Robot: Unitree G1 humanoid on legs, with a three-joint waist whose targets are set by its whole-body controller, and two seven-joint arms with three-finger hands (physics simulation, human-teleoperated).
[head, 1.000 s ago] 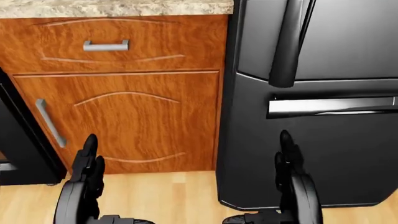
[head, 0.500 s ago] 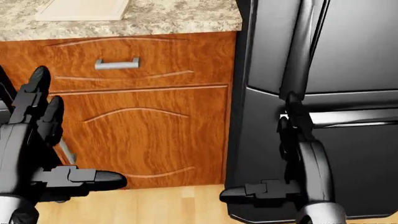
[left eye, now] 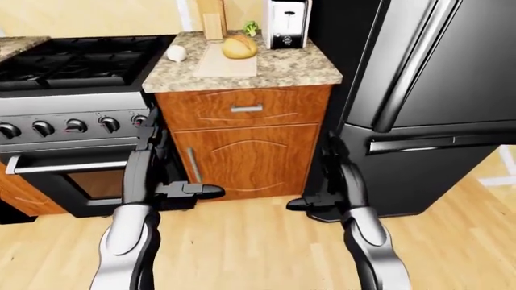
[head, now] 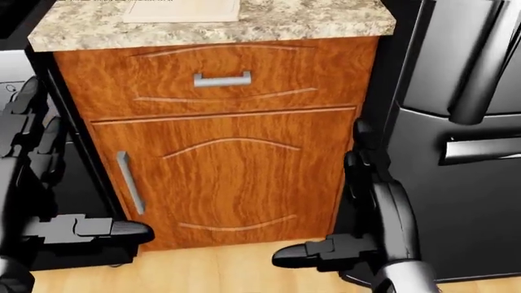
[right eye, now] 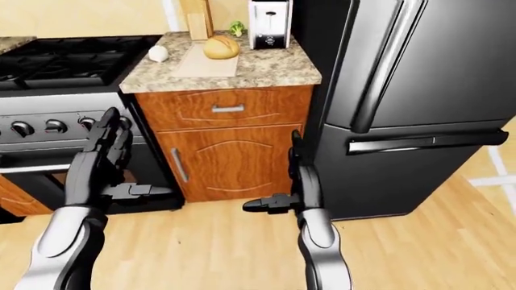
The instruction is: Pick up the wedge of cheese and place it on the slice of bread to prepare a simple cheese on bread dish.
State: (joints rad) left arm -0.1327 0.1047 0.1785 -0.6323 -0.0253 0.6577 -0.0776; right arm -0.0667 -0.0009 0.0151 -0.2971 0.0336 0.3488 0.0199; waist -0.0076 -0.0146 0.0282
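Currently both hands are hanging released and empty: left robot hand [left eye: 153, 166], right robot hand [left eye: 331, 181]. Yellowish lump, seemingly a bread loaf [left eye: 239, 47], is sitting on the counter [left eye: 306, 63] at twelve o'clock, between the hands; cheese not identifiable.

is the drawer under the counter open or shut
Shut. The drawer front sits flush with the cabinet door below it, with no gap showing in either eye view.

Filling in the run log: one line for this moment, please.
left hand open, empty | right hand open, empty | facing cabinet | bread on counter
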